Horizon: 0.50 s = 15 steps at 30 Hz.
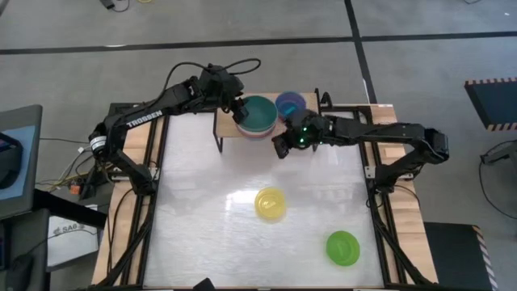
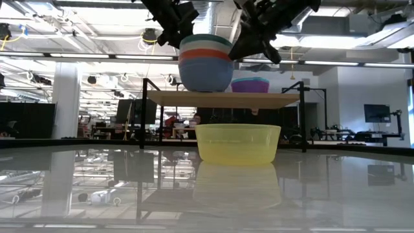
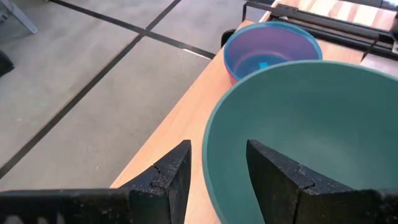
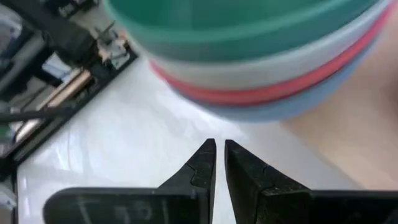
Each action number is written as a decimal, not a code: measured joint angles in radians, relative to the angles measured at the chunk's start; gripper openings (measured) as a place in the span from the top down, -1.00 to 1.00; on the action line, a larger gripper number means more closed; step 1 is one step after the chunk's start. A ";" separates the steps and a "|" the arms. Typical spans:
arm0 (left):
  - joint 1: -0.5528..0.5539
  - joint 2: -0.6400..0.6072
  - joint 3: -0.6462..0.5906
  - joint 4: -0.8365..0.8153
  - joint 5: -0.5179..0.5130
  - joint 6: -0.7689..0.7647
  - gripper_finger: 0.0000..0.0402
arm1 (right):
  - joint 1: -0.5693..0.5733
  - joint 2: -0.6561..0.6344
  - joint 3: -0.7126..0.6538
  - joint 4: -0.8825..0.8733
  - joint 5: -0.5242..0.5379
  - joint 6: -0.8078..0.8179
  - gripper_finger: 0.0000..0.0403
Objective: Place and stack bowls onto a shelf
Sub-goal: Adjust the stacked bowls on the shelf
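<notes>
On the wood-topped shelf [image 1: 230, 129] stands a stack of larger bowls [image 2: 206, 65]: slate blue at the bottom, then red, white, and dark teal on top [image 1: 258, 115]. Beside it on the shelf sit smaller pink and cyan bowls [image 2: 250, 84] [image 3: 272, 50]. My left gripper [image 3: 217, 177] is open; one finger is inside the teal bowl's rim [image 3: 208, 155] and one outside, neither plainly touching it. My right gripper [image 4: 219, 155] is shut and holds nothing. It hovers just off the shelf's near edge, facing the stack [image 4: 261, 68]. A yellow bowl [image 1: 271, 204] and a lime green bowl [image 1: 342, 246] rest on the white table.
The yellow bowl [image 2: 238, 142] sits mid-table, in front of the shelf. The lime green bowl is near the table's near right corner. The shelf's black legs [image 2: 146, 113] stand at the table's far edge. Both arms crowd the shelf.
</notes>
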 joint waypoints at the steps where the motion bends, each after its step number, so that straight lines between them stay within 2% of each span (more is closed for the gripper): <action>1: 0.000 0.000 0.000 -0.006 -0.003 0.000 0.30 | 0.006 0.008 0.000 -0.003 -0.004 -0.001 0.70; 9: 0.001 -0.020 0.000 -0.027 -0.010 0.001 0.30 | -0.018 0.109 0.017 0.104 -0.006 -0.009 0.70; 15: 0.004 -0.081 0.000 -0.037 -0.042 0.002 0.30 | -0.053 0.226 0.133 0.124 0.005 -0.069 0.70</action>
